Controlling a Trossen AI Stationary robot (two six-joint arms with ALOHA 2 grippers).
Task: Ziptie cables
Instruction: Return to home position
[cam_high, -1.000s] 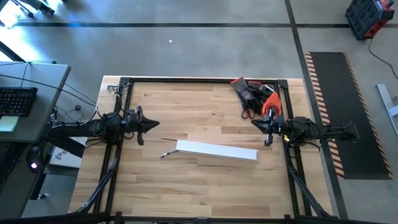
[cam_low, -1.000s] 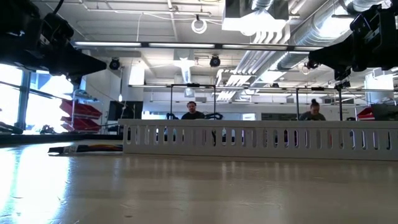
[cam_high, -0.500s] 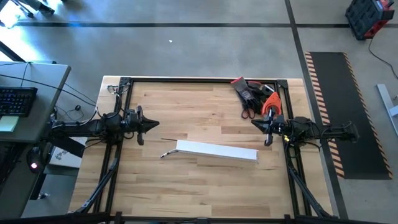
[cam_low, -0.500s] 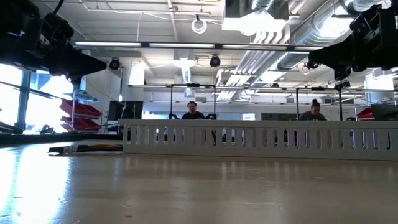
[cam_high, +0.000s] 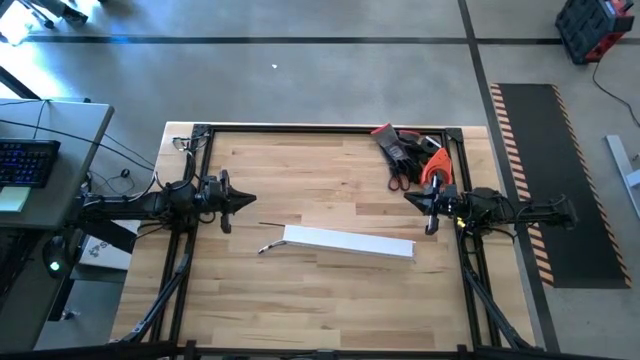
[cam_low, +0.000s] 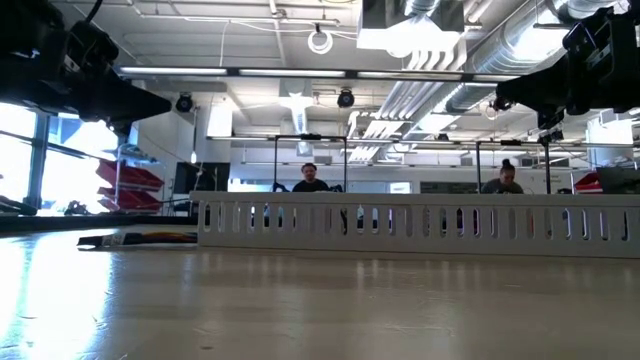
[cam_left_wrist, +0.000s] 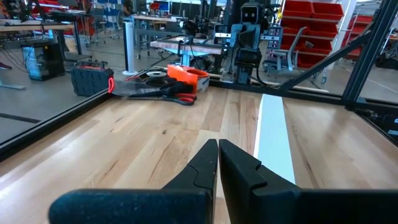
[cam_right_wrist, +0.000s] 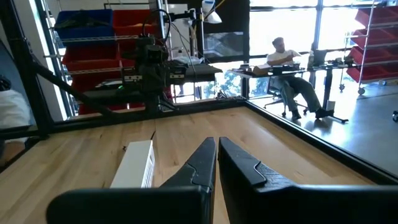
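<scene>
1. Left gripper (cam_high: 249, 201) hangs over the left side of the wooden table (cam_high: 300, 170). Its wrist cam shows the fingers (cam_left_wrist: 205, 163) pressed tight together w/ nothing between them.
2. Right gripper (cam_high: 409, 199) hangs over the right side, same deal: fingers (cam_right_wrist: 202, 160) clenched on nothing. It's just beside the red/black/orange tool heap (cam_high: 408, 155) but not touching it.
3. White cable duct (cam_high: 350, 243) lies flat on the table between the two arms, well apart from both, slightly angled. From above the top reads as one plain white strip, so the lid looks shut to me.
4. Cables (cam_high: 268, 247): only a short greyish end shows, poking out of the duct's left end and curving onto the wood, plus a thin straight dark strand sticking out beside it. The rest would be inside, can't see it. The low cam shows the duct's slotted side wall (cam_low: 420, 220) w/ dark bits behind some slots, too small to call.
5. No ziptie visible anywhere, so can't confirm that part from these shots.
6. Progress IMO: basically done. Bundle is in the duct, lid's on, both arms are clear of the work and empty. Nothing obvious left except the arms settling at rest.
</scene>
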